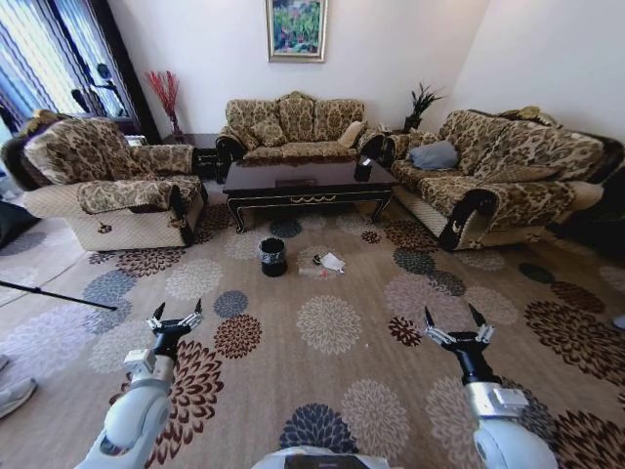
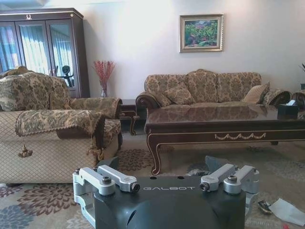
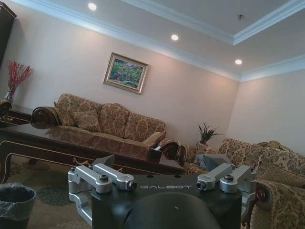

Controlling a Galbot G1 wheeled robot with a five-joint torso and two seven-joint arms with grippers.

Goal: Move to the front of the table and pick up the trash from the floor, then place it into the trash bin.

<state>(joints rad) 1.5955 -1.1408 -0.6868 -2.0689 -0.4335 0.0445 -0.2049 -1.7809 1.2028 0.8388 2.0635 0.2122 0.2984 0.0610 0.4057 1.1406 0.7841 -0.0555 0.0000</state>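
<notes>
While both wide-open end effectors, left [image 1: 176,318] and right [image 1: 456,323], hovered over carpet, "GALBOT" read on each wrist housing

A patterned three-seat sofa [image 1: 293,122] stood under a framed landscape painting [image 1: 296,28]. An armchair [image 1: 107,181] and a second sofa [image 1: 508,171] flanked a floral carpet [image 1: 332,322].

My two arms are pale grey with rounded shells and black wrists. The left hand [image 1: 176,318] and right hand [image 1: 457,324] each carry silver metal linkages with dark screws, black pointed fingertips, and a black housing marked GALBOT.
</notes>
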